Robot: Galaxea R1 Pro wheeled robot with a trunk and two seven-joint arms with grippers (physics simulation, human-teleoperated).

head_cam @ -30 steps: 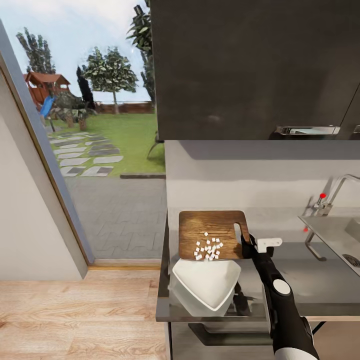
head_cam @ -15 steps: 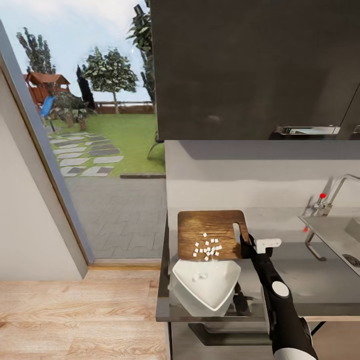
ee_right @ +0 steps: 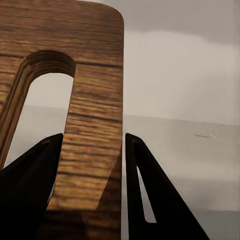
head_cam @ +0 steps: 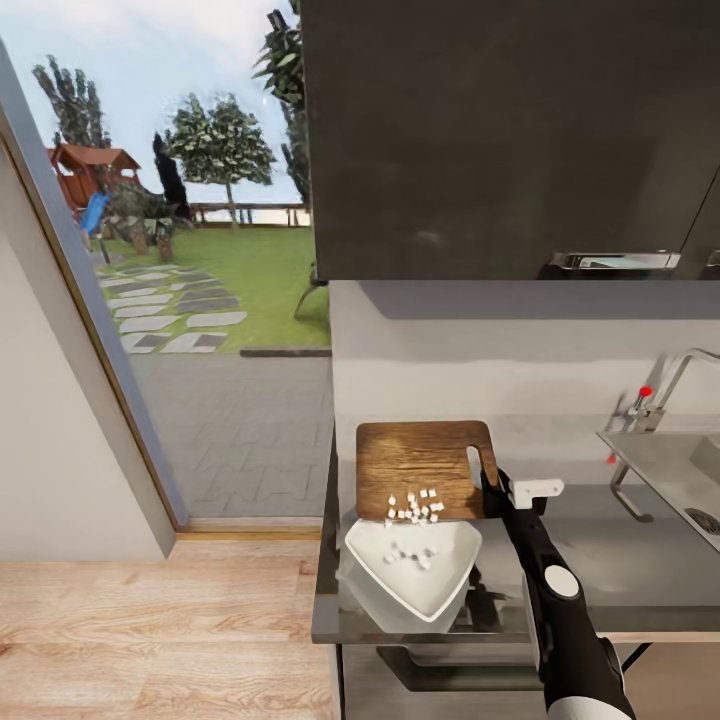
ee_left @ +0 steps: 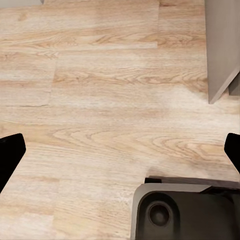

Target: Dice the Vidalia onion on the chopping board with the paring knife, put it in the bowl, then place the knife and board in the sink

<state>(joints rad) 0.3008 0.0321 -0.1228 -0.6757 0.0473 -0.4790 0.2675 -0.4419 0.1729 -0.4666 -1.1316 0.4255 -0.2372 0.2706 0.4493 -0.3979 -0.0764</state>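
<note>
While right jaws (ee_right: 90,165) grip chopping board (head_cam: 420,462), grey countertop (head_cam: 600,560), oak floor (head_cam: 150,620)

Bright daylight comes from the window (head_cam: 200,300); soft shadow under the dark cabinet (head_cam: 500,140); all pictures slightly blurred.

no text, labels or numbers can be read — not on any surface.

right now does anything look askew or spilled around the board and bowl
The chopping board is tilted, its handle end gripped by the right gripper, with its lower edge over the white bowl. Diced onion bunches at that edge and a few pieces already lie in the bowl. None shows spilled on the countertop.
</note>
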